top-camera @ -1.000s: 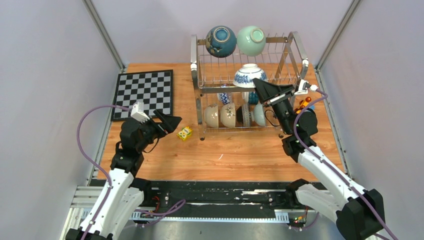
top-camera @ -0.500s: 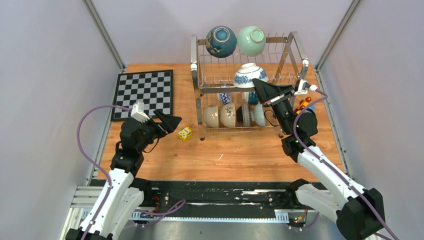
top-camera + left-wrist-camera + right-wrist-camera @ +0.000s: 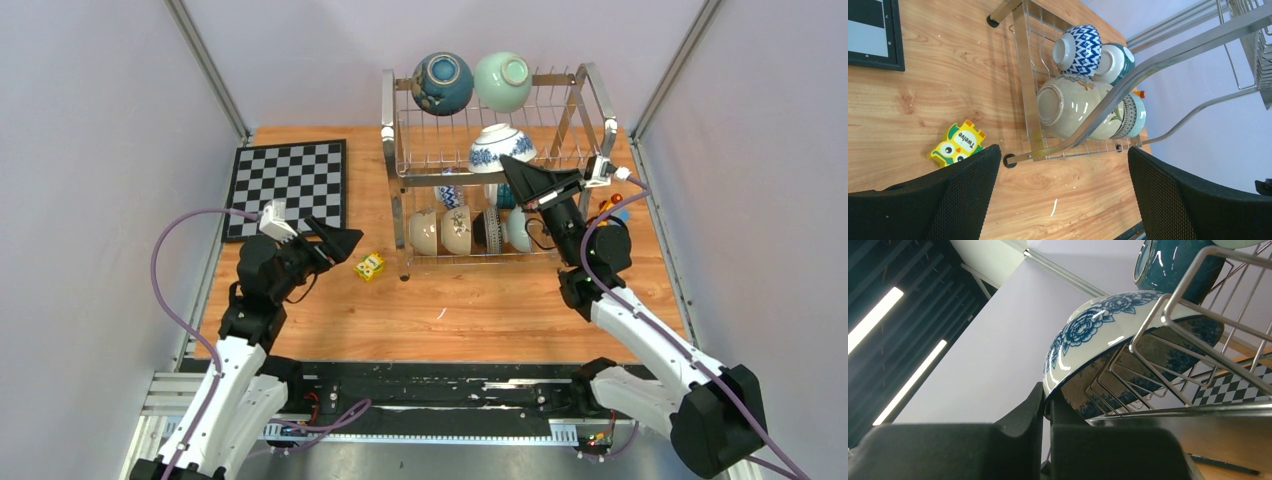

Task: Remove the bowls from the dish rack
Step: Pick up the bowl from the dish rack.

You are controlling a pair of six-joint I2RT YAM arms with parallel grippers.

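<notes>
The dish rack (image 3: 398,172) stands at the back of the table. On its top rim sit a dark blue bowl (image 3: 442,82) and a mint green bowl (image 3: 502,80). A white bowl with blue flowers (image 3: 498,147) lies upside down on the upper tier, and my right gripper (image 3: 510,168) is shut on its rim. In the right wrist view the rim of this bowl (image 3: 1088,330) sits pinched between the fingers of the right gripper (image 3: 1047,400). Several bowls stand on edge in the lower tier, cream ones (image 3: 440,231) among them. My left gripper (image 3: 345,240) hangs open, left of the rack.
A chessboard (image 3: 290,185) lies at the back left. A small yellow owl block (image 3: 371,266) sits by the rack's front left foot, close to my left gripper (image 3: 1063,195). An orange toy (image 3: 608,208) lies right of the rack, behind my right arm.
My right gripper has closed onto the rim of the white and blue bowl and shifted slightly up and left. The left arm has barely moved.
</notes>
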